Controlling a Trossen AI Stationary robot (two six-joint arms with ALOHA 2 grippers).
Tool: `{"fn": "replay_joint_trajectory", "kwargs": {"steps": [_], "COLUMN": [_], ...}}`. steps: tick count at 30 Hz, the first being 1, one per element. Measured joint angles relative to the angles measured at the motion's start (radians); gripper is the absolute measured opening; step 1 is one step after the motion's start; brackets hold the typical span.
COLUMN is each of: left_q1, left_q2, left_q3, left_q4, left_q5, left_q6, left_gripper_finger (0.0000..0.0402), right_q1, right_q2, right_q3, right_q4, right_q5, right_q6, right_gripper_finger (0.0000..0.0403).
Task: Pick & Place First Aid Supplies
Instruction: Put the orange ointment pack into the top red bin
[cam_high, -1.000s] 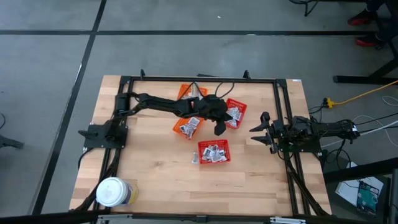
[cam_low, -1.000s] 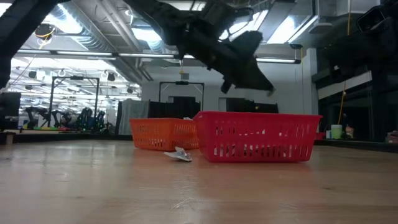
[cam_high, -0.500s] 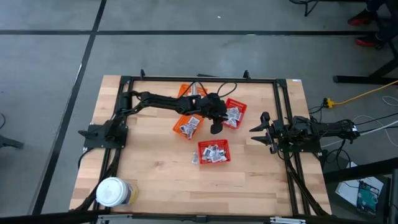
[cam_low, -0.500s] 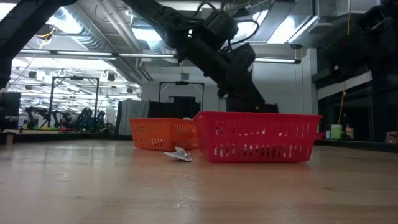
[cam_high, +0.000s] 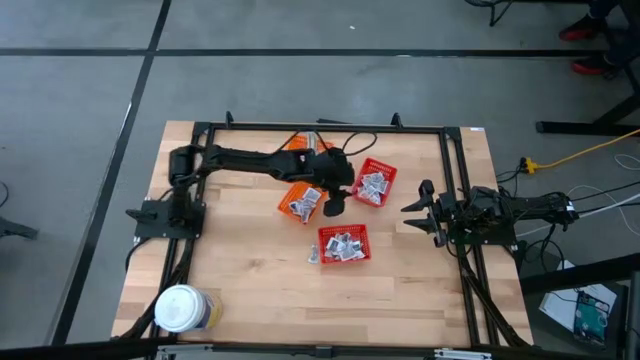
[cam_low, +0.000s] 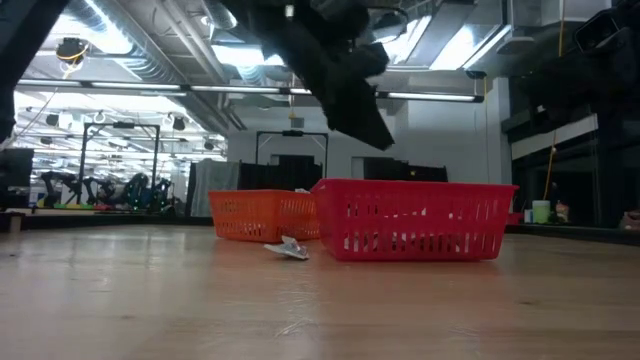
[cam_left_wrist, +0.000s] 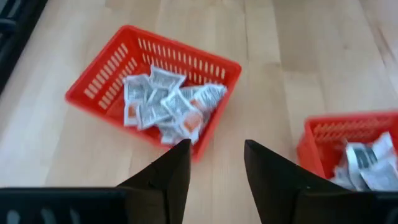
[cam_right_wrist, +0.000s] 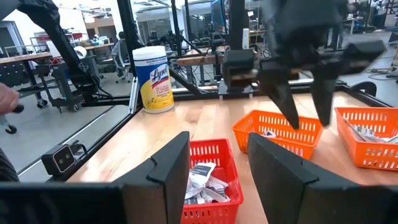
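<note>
The left gripper (cam_high: 335, 205) is seen hanging over bare wood near the middle of the high view, fingers apart and nothing held between them, moving in the gap between three baskets. The right gripper (cam_high: 418, 212) is left waiting at the right edge of the light wooden tabletop (cam_high: 250, 270), fingers apart too and empty. A red mesh basket toward the upper right (cam_high: 374, 184) is filled with small flat silvery-white sachets (cam_high: 372, 183); an orange mesh basket just left of the gripper (cam_high: 301, 201) holds a smaller pile, and a red mesh basket lower centre (cam_high: 343, 244) carries another batch. A further orange mesh basket (cam_high: 300, 146) is mostly hidden behind the arm at the top, so its contents can't be told. The bit that probably matters next: one loose sachet (cam_high: 312, 256) is lying flat on the wood, touching or just beside the lower basket's left side, below and a little left of the left gripper. Its long axis can't be made out. The left arm is clearly nearer. A big white-lidded round jar (cam_high: 182, 309) is sat at lower left.
</note>
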Motion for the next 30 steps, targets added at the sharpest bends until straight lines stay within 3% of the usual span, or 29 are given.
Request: {"fn": "replay_joint_trajectory", "kwargs": {"steps": [4,11,19,24,30], "left_q1": [-0.012,-0.033,-0.158,-0.281,-0.407], "left_q2": [-0.089,-0.325,-0.552,-0.596,-0.567], "left_q3": [-0.073,-0.326,-0.552,-0.597,-0.597], "left_q4": [-0.024,-0.011,-0.046,-0.147,-0.197], "left_q5": [-0.018,-0.105,-0.218,-0.195,-0.198], "left_q6": [0.006,-0.125,-0.287,-0.338,-0.241], "left_gripper_finger": [0.0138,0.0125,0.0113,0.0113,0.0113], "right_q1": [0.0,0.0,0.0,0.0,0.0], "right_q2": [0.0,0.0,0.0,0.0,0.0], "right_q3": [0.0,0.0,0.0,0.0,0.0], "right_q4": [0.0,0.0,0.0,0.0,0.0], "right_q5": [0.0,0.0,0.0,0.0,0.0], "right_q6": [0.0,0.0,0.0,0.0,0.0], "right_gripper_finger": [0.0163,0.0163,0.0163,0.0163,0.0163]}}
